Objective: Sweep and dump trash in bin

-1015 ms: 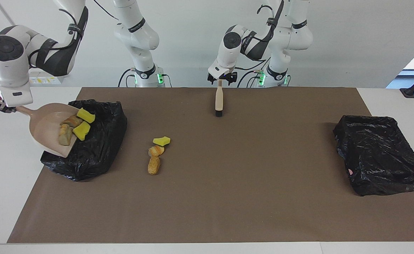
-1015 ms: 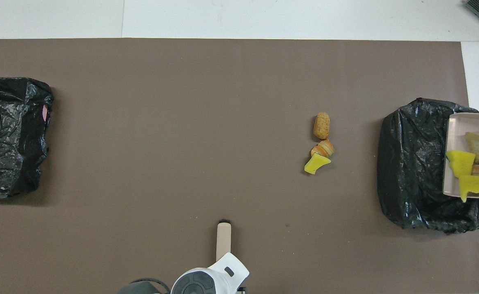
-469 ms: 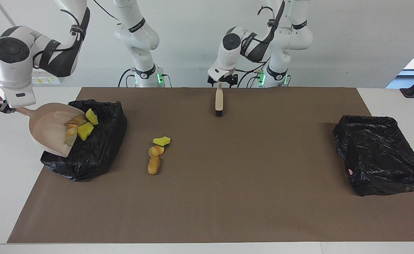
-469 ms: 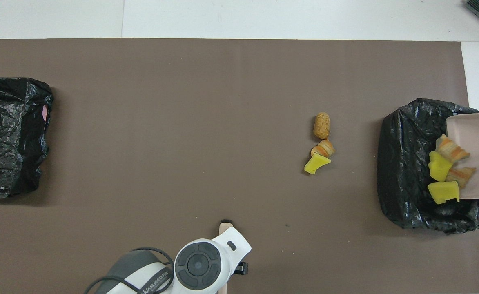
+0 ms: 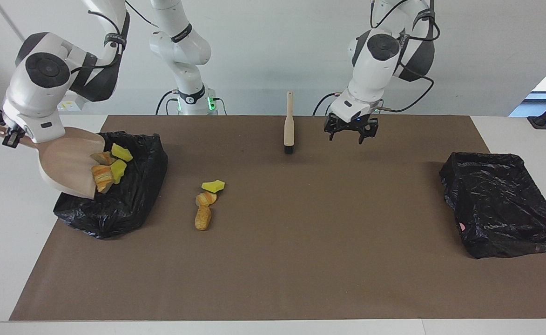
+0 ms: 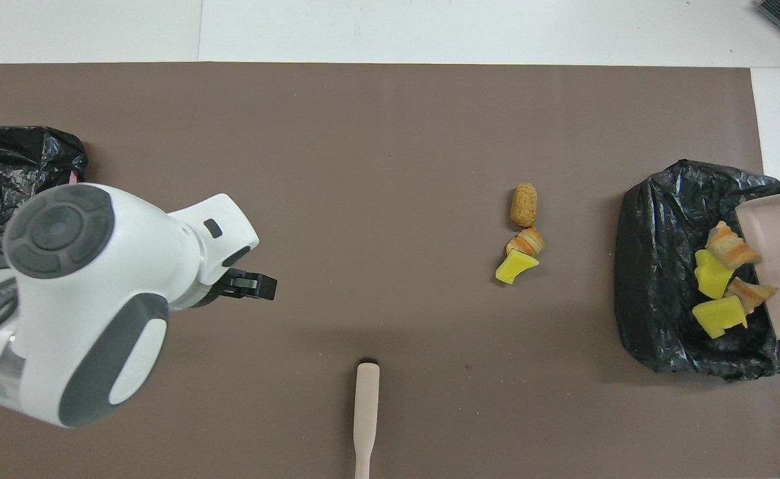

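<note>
Trash: four pieces (image 5: 108,166) sliding off my dustpan (image 5: 65,160), clamped in my right gripper (image 5: 8,138), into bin (image 5: 128,195); three (image 5: 206,203) remain on mat; my left gripper (image 5: 351,132) open, brush (image 5: 289,124) unheld

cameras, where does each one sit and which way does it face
Facing view: high across the table, looking at both arms; right gripper tips the dustpan over a bin; left gripper open.
Overhead view: above the robots' end, looking down; left arm only.
Shared: brush, loose trash.
</note>
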Motion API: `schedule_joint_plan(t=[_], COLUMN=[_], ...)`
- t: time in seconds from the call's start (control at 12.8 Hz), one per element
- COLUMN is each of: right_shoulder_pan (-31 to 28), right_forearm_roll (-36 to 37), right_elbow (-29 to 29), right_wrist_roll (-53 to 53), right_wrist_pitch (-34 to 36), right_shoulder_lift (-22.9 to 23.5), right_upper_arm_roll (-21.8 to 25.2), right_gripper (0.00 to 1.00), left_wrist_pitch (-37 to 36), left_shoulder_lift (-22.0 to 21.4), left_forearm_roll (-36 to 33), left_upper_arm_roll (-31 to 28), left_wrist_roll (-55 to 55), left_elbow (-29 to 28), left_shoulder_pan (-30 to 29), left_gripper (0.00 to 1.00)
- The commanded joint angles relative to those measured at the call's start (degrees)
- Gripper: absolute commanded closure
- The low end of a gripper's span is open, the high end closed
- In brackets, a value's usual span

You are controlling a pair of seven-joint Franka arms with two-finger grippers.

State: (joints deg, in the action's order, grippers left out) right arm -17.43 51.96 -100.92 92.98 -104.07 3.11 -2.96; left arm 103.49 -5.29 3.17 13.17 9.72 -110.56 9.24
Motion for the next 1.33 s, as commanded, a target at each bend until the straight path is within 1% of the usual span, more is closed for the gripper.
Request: schedule_joint_plan(t=[0.0,0.16,0.31,0.39,0.55,0.7,1.09,1.25], right_shoulder_pan=[0.0,0.1,1.9,3.4,6.3,8.5,11.8,14.2], right_forearm_roll=[2.0,1.7,0.7,0.2,-2.6,-7.6,-17.8,-21.0], right_elbow=[0.0,1.0,3.0,3.6,3.8,3.8,3.8,3.8], right_wrist_roll=[2.2,1.4,-1.8,-6.0,-13.6,-22.0,-37.0,-45.5], right_wrist_pitch=[1.3,3.2,6.8,8.9,12.5,14.8,14.2,14.2], right_shoulder_lift=[-2.9,-4.2,-4.4,-4.5,-4.7,-4.8,-4.7,-4.5], right_upper_arm_roll=[-0.4,-0.6,-0.9,-0.9,-0.9,-1.0,-1.3,-1.3], right_gripper=[1.0,1.0,1.0,1.0,1.0,1.0,1.0,1.0], left_wrist_pitch=[-7.0,-7.8,-8.7,-11.6,-14.3,-16.7,-17.4,-17.3], left_shoulder_lift=[4.0,5.3,5.1,5.0,5.1,5.3,5.6,5.5], left_forearm_roll=[-2.2,-3.3,-3.3,-3.4,-3.3,-3.2,-3.3,-3.4], left_upper_arm_roll=[-3.9,-6.6,-10.0,-10.9,-13.4,-13.8,-13.1,-13.1], left_wrist_roll=[-1.5,-1.5,-3.7,-7.2,-12.9,-13.4,-13.3,-13.3], left_elbow=[10.1,15.2,17.7,19.2,22.0,24.5,25.2,25.1], left_shoulder_pan=[0.1,-0.2,-0.2,-0.3,-0.3,-1.1,-1.9,-1.6], left_gripper=[0.0,0.0,0.0,0.0,0.0,0.0,0.0,0.0])
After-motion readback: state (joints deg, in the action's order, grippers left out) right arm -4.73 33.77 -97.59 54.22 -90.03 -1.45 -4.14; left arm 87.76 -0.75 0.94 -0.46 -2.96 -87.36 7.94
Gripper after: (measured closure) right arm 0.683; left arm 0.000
